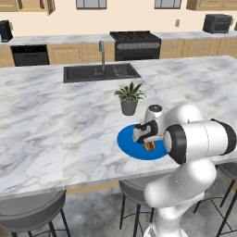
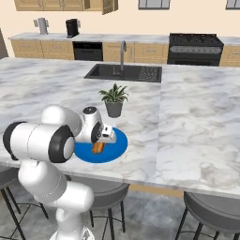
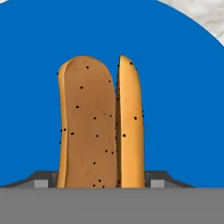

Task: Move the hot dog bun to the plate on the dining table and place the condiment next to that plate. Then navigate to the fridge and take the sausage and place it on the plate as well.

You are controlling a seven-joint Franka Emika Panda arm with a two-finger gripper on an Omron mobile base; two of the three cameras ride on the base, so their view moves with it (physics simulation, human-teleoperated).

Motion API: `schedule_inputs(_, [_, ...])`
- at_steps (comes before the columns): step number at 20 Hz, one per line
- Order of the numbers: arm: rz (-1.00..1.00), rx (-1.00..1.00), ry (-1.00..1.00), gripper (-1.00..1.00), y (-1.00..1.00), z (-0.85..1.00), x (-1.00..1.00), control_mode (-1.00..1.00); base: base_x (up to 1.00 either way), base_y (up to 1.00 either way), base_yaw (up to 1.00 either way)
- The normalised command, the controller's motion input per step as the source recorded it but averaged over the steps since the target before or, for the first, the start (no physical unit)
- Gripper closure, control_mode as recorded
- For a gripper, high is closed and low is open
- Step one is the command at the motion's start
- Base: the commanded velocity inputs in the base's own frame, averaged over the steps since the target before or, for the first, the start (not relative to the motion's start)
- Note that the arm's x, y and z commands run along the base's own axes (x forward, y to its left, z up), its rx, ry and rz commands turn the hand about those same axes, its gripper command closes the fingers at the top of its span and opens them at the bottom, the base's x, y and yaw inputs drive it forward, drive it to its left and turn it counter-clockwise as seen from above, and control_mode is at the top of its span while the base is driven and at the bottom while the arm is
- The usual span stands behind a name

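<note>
The blue plate (image 1: 127, 141) lies near the front edge of the marble dining table (image 1: 55, 120). My gripper (image 1: 147, 141) points down over the plate's middle, and its jaws press against both sides of the hot dog bun (image 1: 150, 146). In the right base view the gripper (image 2: 99, 142) holds the orange-brown bun (image 2: 98, 148) low over the plate (image 2: 117, 143). In the hand view the speckled, split bun (image 3: 100, 122) stands lengthwise between my gripper (image 3: 99, 181) tips, with the blue plate (image 3: 183, 109) behind it. I cannot tell whether the bun touches the plate.
A potted plant (image 1: 129, 98) stands just behind the plate. A dark sink (image 1: 99, 72) with a tap is set into the table farther back. Stools (image 1: 32, 213) stand under the front edge. Along the far wall runs a counter with a stove (image 1: 135, 44).
</note>
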Motion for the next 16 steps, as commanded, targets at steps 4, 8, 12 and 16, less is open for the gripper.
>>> schedule_inputs(4, [0.00, 0.00, 0.00, -1.00, 0.00, -0.05, 0.12, -1.00, 0.00, 0.00, 0.00])
schedule_inputs(8, [-0.01, 0.00, -0.06, -1.00, -0.01, 0.13, -0.04, -1.00, 0.00, 0.00, 0.00])
schedule_inputs(12, [0.00, 0.00, -0.09, -1.00, -0.04, 0.58, -0.27, -1.00, 0.00, 0.00, 0.00])
schedule_inputs(16, [0.00, -0.01, -0.07, -1.00, 0.00, 0.74, -0.17, -1.00, 0.00, 0.00, 0.00])
